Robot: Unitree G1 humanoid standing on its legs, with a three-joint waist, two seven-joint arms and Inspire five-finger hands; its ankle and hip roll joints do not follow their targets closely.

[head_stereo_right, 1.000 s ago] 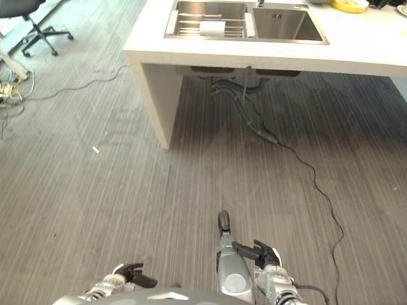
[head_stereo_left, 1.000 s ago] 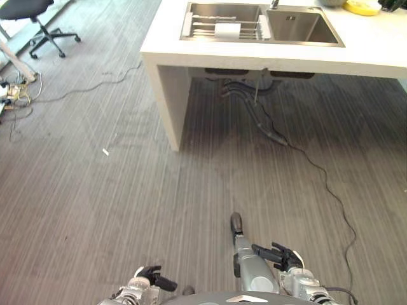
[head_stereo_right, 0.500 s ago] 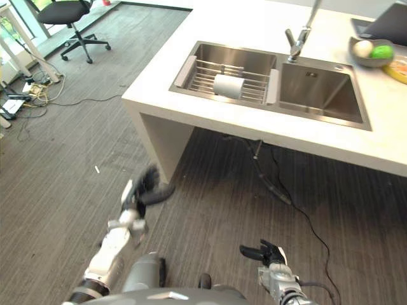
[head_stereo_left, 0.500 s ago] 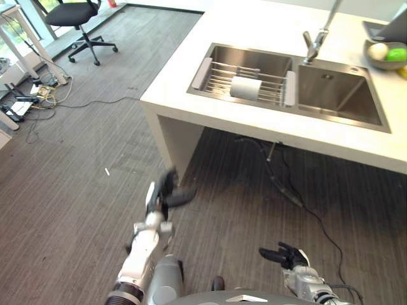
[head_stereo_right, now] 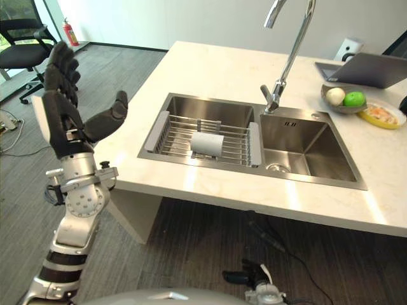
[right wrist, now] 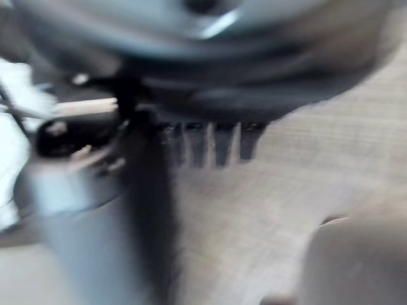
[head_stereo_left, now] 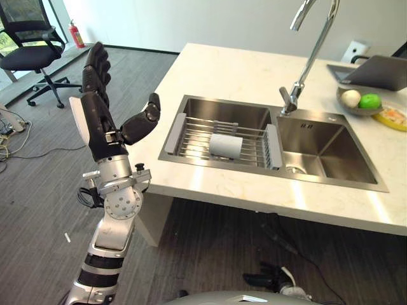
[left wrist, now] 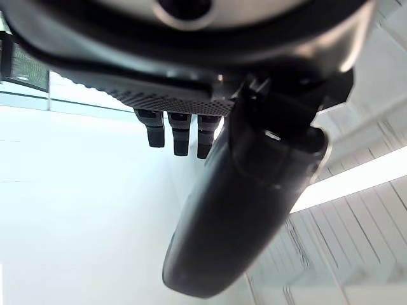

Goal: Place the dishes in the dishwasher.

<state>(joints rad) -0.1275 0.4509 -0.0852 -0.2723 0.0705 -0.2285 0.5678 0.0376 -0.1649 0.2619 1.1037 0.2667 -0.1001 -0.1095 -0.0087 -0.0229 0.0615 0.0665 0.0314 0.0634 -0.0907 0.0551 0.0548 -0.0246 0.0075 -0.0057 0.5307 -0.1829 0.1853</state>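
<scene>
A white cup lies on its side on a wire rack set across the left basin of a steel double sink in a pale countertop. My left hand is raised high at the counter's left end, left of the rack. It is open, with straight fingers and the thumb spread, and holds nothing. My right hand hangs by my body, below the height of the countertop, open and empty, its fingers pointing at the floor.
A tall faucet rises between the basins. At the counter's far right stand a bowl of fruit, a yellow plate and a laptop. A black office chair and a fire extinguisher stand on the floor at left.
The view has swung up from the floor to the countertop and sink. My left arm has risen from low by the floor to high beside the counter. The right hand stays low.
</scene>
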